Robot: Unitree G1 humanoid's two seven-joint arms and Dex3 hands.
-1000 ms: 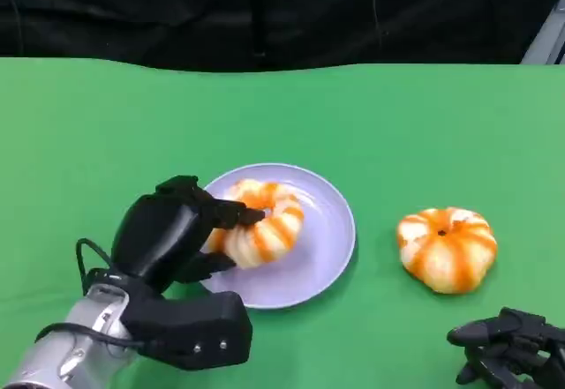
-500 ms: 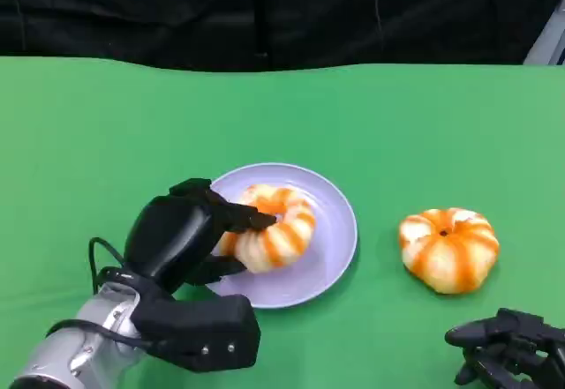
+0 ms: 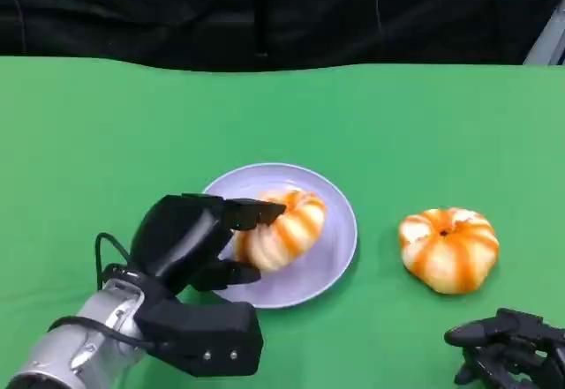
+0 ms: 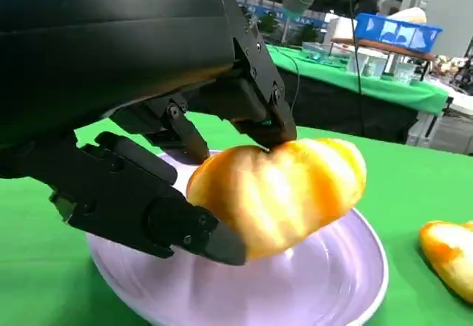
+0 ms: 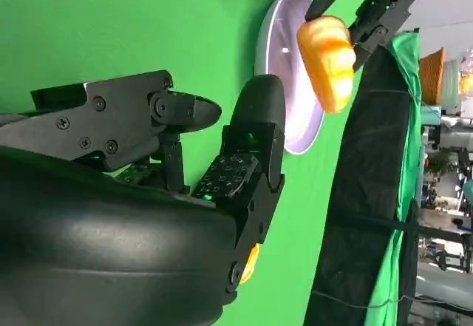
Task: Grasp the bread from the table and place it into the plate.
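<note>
My left hand [image 3: 196,239] grips an orange-and-cream striped bread [image 3: 281,228] over the lavender plate [image 3: 331,248]. In the left wrist view the bread [image 4: 281,191] sits pinched between the black fingers [image 4: 148,208], just above the plate [image 4: 325,282]. The right wrist view shows that bread [image 5: 328,60] held a little off the plate [image 5: 277,52]. A second striped bread [image 3: 448,250] lies on the green table to the right of the plate. My right hand [image 3: 508,347] rests low near the front right edge, fingers apart and holding nothing.
The green table [image 3: 106,133] spreads wide behind and to the left of the plate. A black curtain [image 3: 265,10] closes off the far edge. In the left wrist view another green table with a blue basket [image 4: 399,30] stands beyond.
My left hand has carried the bread to the right, further over the middle of the plate. The right hand and the second bread have stayed put.
</note>
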